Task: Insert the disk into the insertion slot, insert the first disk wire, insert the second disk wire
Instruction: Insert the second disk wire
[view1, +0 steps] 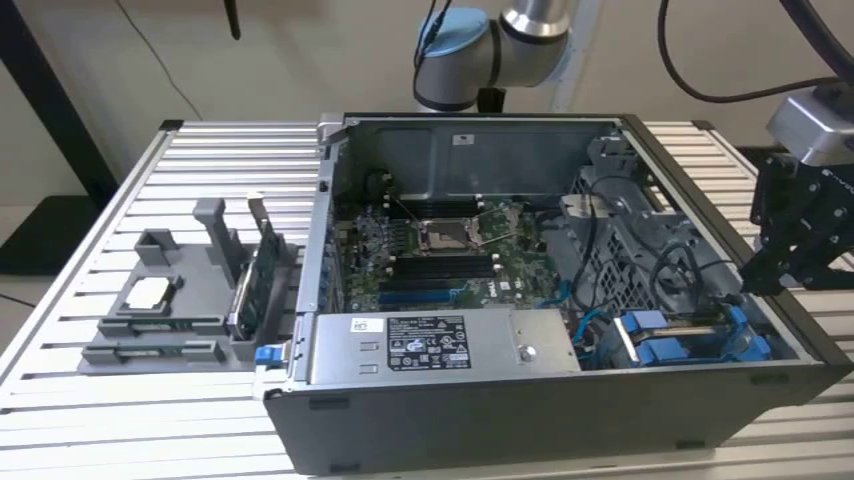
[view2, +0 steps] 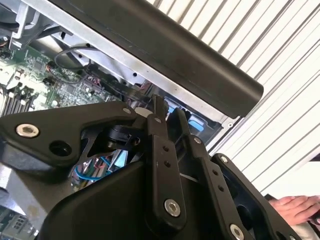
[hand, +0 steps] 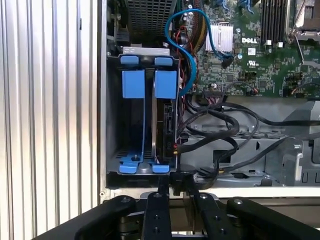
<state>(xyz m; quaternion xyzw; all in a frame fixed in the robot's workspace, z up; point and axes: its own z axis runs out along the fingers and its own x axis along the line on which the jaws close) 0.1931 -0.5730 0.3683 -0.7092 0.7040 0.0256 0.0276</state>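
From the exterior view's left: a grey fixture on the slatted counter, the open computer case, the insertion slot with its blue rails at the case's near corner, and the gripper at the case wall. In the first wrist view we see the disk on edge in the slot, its long axis running straight away from the jaws, which are drawn narrow and appear to hold a disk wire's black connector

Bright blue rails line the dark grey insertion slot; the motherboard is green, the gripper black, the table ribbed silver.
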